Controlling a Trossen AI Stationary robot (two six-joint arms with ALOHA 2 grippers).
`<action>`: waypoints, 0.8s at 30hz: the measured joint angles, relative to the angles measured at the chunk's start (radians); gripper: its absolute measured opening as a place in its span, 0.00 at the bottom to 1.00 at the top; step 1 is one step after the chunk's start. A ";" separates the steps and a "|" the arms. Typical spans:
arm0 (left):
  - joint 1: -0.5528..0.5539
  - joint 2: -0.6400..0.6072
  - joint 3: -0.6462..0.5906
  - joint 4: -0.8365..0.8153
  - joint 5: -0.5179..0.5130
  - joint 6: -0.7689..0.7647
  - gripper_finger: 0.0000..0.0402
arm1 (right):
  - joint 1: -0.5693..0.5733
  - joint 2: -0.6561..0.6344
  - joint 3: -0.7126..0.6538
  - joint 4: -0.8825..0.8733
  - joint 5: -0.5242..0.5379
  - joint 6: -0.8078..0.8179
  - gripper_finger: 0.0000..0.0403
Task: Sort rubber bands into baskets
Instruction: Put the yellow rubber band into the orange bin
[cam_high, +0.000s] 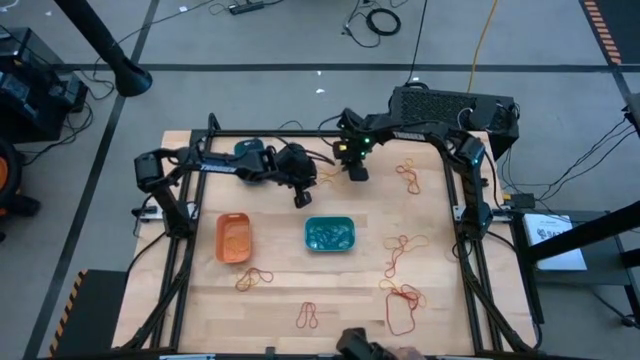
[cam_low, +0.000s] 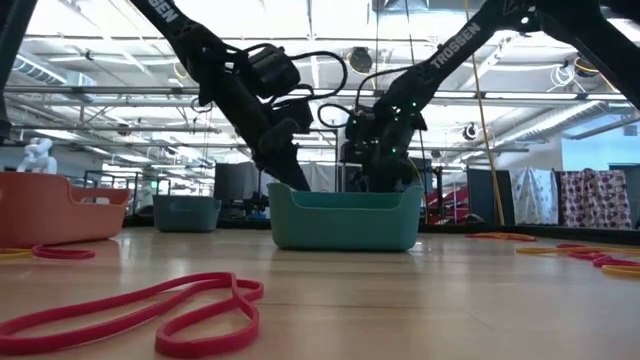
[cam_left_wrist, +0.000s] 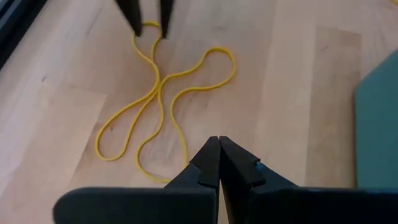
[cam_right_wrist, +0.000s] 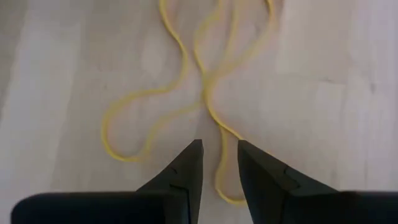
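Rubber bands (cam_high: 403, 247): scattered in loose clusters over the wooden table (cam_high: 280, 260). Yellow-orange loops near the far right corner and at mid-right; red and orange tangle (cam_high: 403, 305) near the front right edge; small red loop (cam_high: 308, 317) at front centre; orange loops (cam_high: 252, 279) just in front of the orange basket (cam_high: 234, 239). Orange bands inside the orange basket; blue-green bands inside the teal basket (cam_high: 329, 234). Darker blue basket (cam_high: 250, 149) at the far edge, partly hidden behind the left arm.

Yellow band (cam_left_wrist: 163, 93): twisted double loop lying flat on the wood between the two grippers, beyond the teal basket.

Left gripper (cam_high: 302, 199): lowered toward the table just behind the teal basket's left corner; fingers (cam_left_wrist: 210, 163) pressed together at the tips, nothing between them, one end of the yellow band just ahead.

Right gripper (cam_high: 356, 172): lowered farther back, toward the right; fingers (cam_right_wrist: 186, 167) slightly parted, astride a strand of the yellow band, not closed on it.
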 joint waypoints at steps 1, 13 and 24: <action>-0.005 0.000 0.000 0.000 0.000 0.007 0.02 | -0.003 0.008 0.000 0.004 0.003 0.004 0.23; -0.044 0.000 0.000 -0.002 0.002 0.078 0.02 | -0.002 0.087 0.009 -0.033 0.132 0.134 0.23; -0.044 0.001 -0.001 -0.011 0.004 0.069 0.02 | 0.017 0.087 -0.014 -0.085 0.142 0.235 0.02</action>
